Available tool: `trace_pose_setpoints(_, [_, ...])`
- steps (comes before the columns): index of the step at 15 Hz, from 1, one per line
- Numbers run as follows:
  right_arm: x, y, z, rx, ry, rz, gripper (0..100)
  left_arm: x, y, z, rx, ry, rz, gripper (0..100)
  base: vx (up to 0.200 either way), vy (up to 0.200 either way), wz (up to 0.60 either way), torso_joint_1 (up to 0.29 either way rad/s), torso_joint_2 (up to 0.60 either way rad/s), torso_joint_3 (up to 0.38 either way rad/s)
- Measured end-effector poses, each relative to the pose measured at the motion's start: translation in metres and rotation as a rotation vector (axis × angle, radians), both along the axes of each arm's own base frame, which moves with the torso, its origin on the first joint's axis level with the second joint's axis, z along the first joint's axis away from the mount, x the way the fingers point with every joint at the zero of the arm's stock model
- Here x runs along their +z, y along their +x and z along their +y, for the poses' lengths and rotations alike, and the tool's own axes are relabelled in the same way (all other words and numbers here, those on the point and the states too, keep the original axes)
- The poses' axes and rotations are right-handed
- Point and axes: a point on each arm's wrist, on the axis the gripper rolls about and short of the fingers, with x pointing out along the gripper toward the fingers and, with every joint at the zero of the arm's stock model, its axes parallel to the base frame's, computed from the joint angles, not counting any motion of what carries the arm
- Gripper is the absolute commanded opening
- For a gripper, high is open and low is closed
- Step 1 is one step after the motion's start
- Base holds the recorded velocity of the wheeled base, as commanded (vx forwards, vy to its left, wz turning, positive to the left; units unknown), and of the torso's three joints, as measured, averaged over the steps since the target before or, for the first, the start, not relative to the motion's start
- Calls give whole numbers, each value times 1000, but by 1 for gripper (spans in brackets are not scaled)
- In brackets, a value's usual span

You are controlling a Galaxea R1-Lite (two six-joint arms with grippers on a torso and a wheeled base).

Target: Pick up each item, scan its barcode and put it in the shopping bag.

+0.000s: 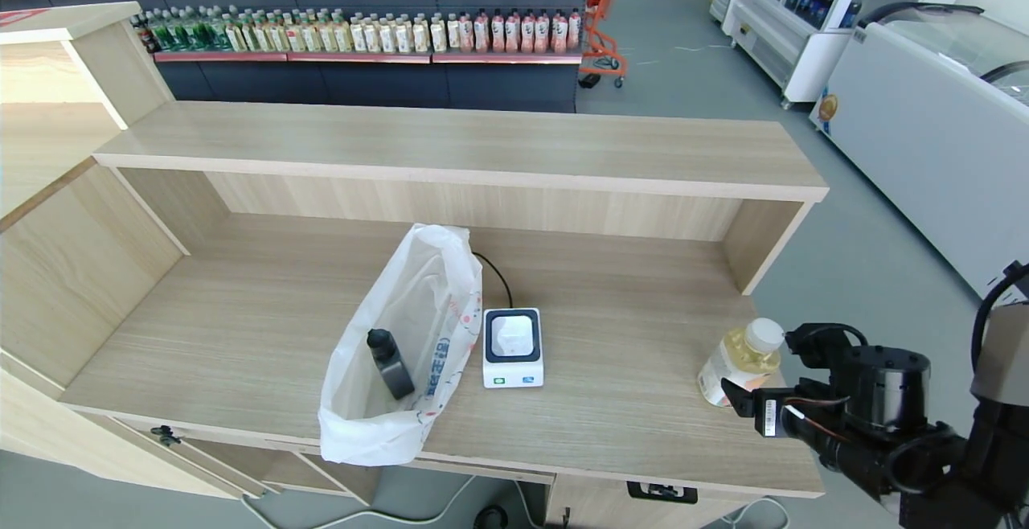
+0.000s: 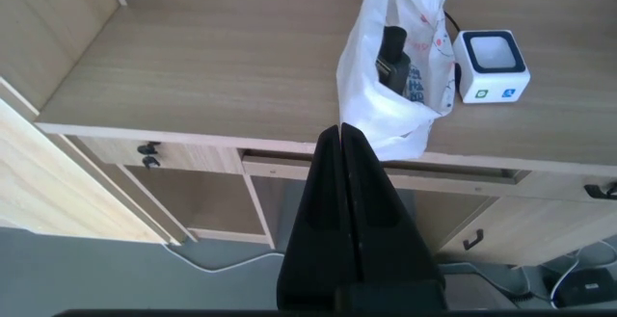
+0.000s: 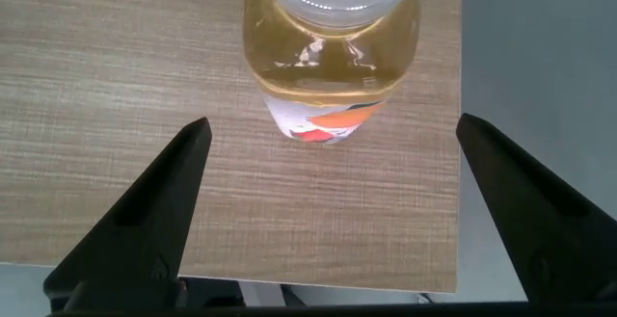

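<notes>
A clear bottle of yellow drink (image 1: 741, 358) with a white cap stands upright near the right end of the wooden counter (image 1: 627, 312). My right gripper (image 1: 765, 370) is open at that end, one finger on each side of the bottle's near side. In the right wrist view the bottle (image 3: 333, 57) sits just at the tips of the open gripper (image 3: 335, 129), untouched. The white shopping bag (image 1: 402, 352) lies open mid-counter with a dark bottle (image 1: 390, 364) inside. Beside it is the white barcode scanner (image 1: 513, 346). My left gripper (image 2: 341, 134) is shut and empty, raised above the counter's front edge, before the bag (image 2: 386, 115).
A raised wooden ledge (image 1: 450, 143) runs along the back of the counter, with side walls at both ends. The scanner's black cable (image 1: 494, 272) trails behind it. Chest freezers (image 1: 924, 111) stand on the right, and drink shelves (image 1: 362, 30) behind.
</notes>
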Motion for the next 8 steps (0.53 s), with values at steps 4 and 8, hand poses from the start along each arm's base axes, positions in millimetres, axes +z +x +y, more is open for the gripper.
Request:
trace_pose_setpoints(4, [-14,17,10,23,5,-27,100,0,0,0,0,0,0,0,0,0,0,0,0,0])
trace_pose_setpoints(8, [-21,34,19,34,-7,-53,100,0,0,0,0,0,0,0,0,0,0,0,0,0])
